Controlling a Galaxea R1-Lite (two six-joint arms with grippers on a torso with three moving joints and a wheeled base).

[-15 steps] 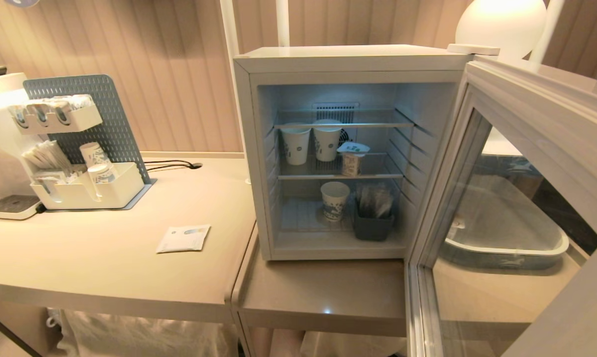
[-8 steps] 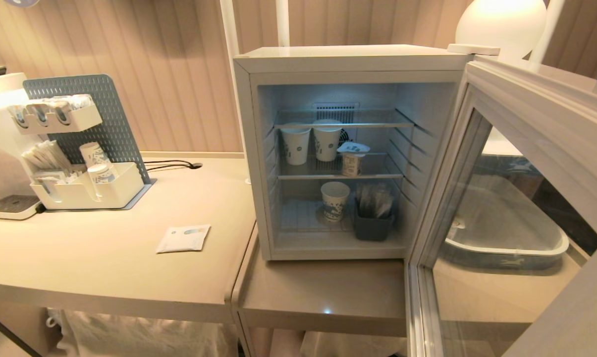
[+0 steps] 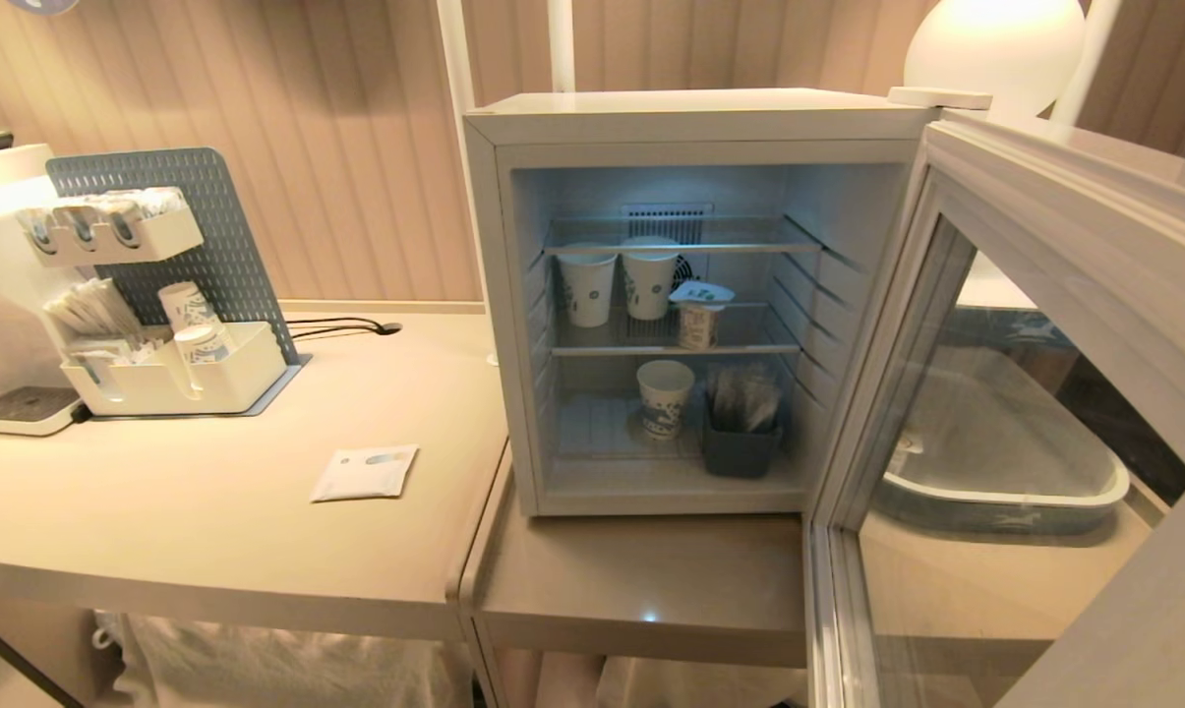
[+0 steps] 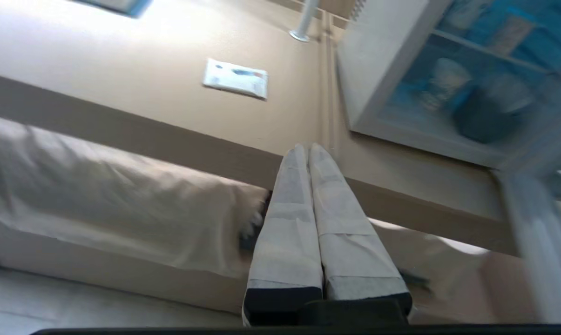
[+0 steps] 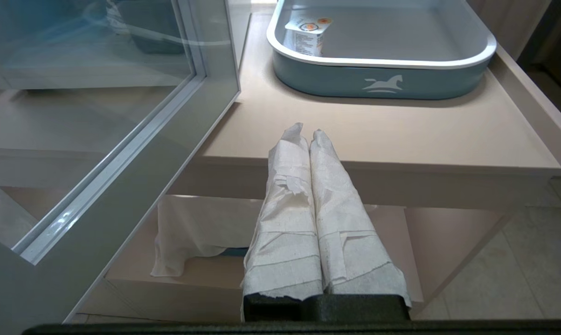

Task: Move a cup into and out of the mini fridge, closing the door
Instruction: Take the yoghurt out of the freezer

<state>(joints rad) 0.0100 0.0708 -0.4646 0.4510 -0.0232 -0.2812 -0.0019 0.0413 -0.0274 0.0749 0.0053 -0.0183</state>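
Since the cup [image 3: 696, 318] sat on the fridge's [image 3: 651, 118] middle shelf looking light, thin-walled and crushable, I'd grab its body under the rim; both the left gripper [image 4: 308, 148] and the right gripper [image 5: 307, 130] were closed and empty.

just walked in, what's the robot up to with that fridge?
Nothing is being handled right now. The mini fridge stands with its door swung wide open. The cup sits on the middle wire shelf beside two paper cups. Both arms are low in front of the counter: the left gripper is shut and empty, pointing toward the counter edge near the fridge; the right gripper is shut and empty, by the open door, facing a blue tray that holds a small tub.
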